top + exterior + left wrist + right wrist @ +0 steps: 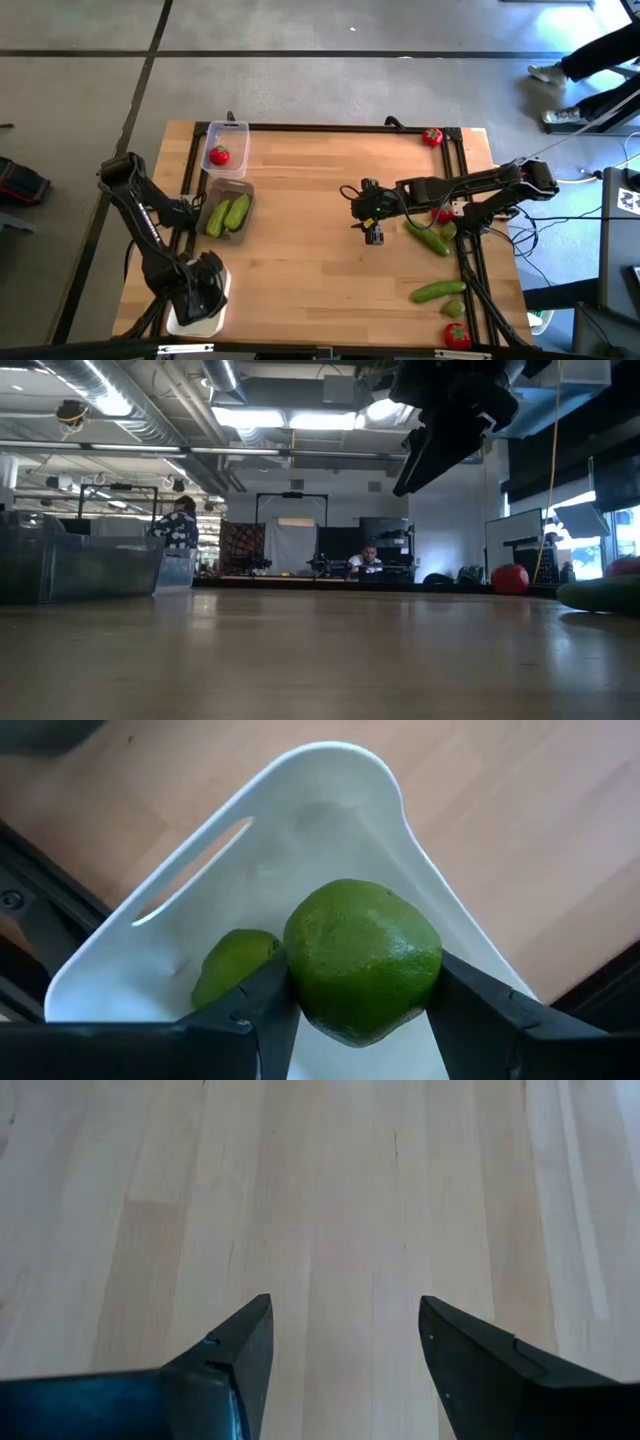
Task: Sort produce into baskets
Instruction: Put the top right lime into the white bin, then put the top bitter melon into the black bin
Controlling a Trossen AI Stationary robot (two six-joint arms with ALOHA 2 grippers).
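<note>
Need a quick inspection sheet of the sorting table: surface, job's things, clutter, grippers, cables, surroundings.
Surface: wooden table, bare in the middle.
Job's things: clear bin holds one tomato; second clear bin holds two cucumbers; white bin at the near left corner holds one lime. Loose on the right side: three tomatoes and two cucumbers.
Clutter: nothing seen.
Grippers: left gripper opening around a second lime above the white bin; right gripper open, empty, over bare wood mid-table.
Cables: wires off the right edge.
Surroundings: person's legs at the top right; people in the room beyond.
</note>
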